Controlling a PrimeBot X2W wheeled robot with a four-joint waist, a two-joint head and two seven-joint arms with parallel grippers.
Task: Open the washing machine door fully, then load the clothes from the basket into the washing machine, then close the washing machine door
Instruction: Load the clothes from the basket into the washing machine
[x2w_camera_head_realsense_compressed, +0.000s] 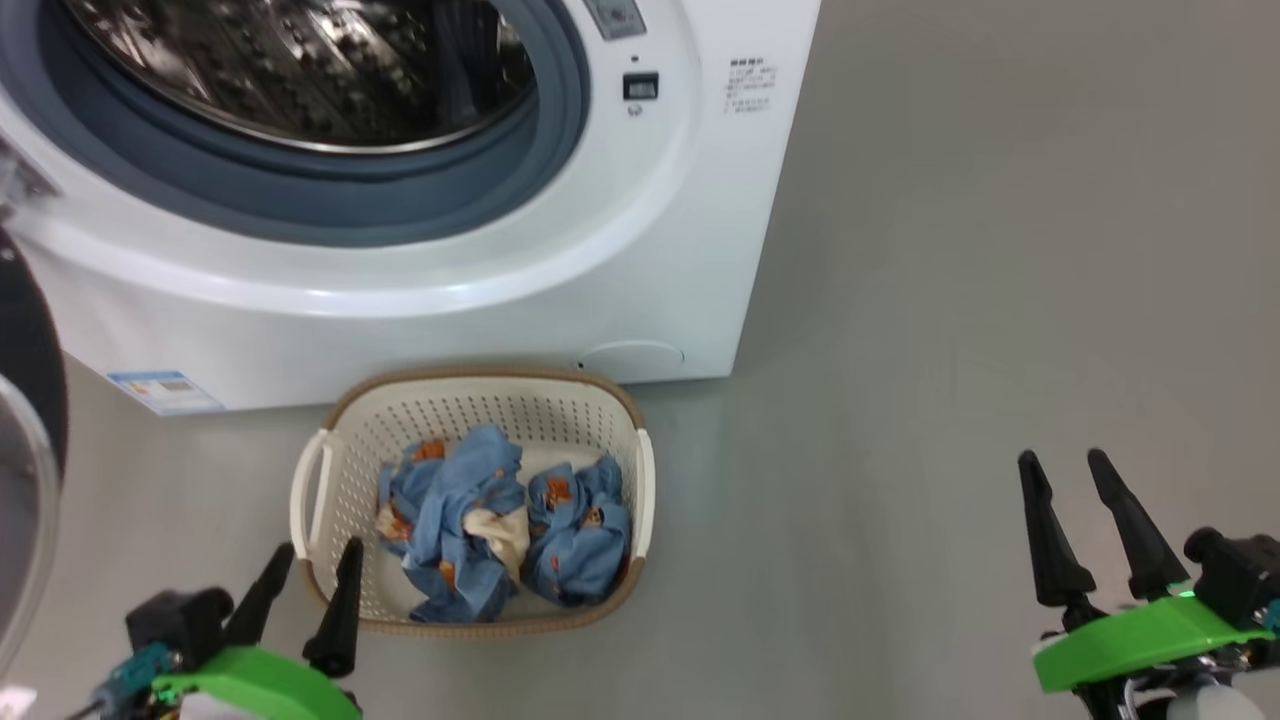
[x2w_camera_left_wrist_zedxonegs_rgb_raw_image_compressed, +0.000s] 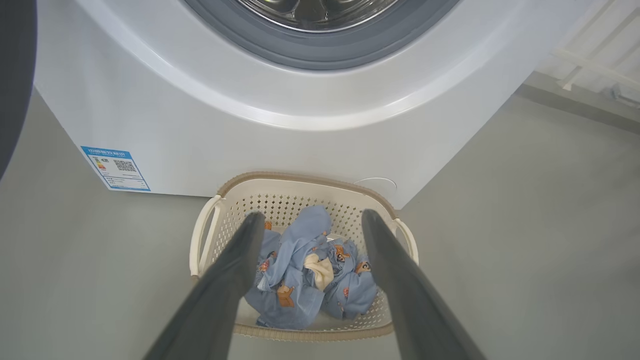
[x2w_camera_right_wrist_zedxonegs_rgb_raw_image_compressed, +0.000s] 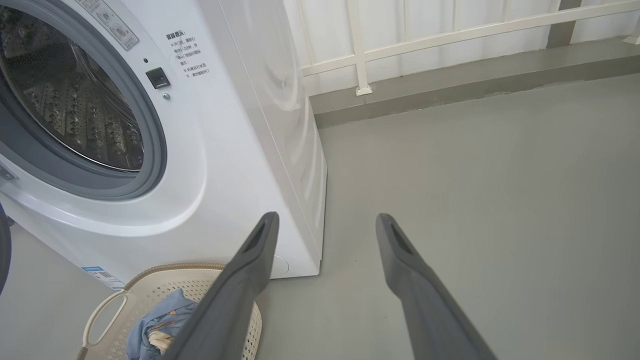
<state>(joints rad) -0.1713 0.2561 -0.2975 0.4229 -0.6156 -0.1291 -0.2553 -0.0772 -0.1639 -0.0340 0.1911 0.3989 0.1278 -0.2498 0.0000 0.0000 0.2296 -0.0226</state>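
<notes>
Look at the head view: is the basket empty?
No, crumpled light-blue clothes lie inside the basket.

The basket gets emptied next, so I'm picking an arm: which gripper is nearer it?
Left. The left gripper hangs open at the near left corner of the basket; the right gripper is far off to its right.

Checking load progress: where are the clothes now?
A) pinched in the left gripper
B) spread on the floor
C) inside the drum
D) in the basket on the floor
D: the light-blue clothes lie bunched inside the basket, which stands on the floor in front of the washing machine.
</notes>
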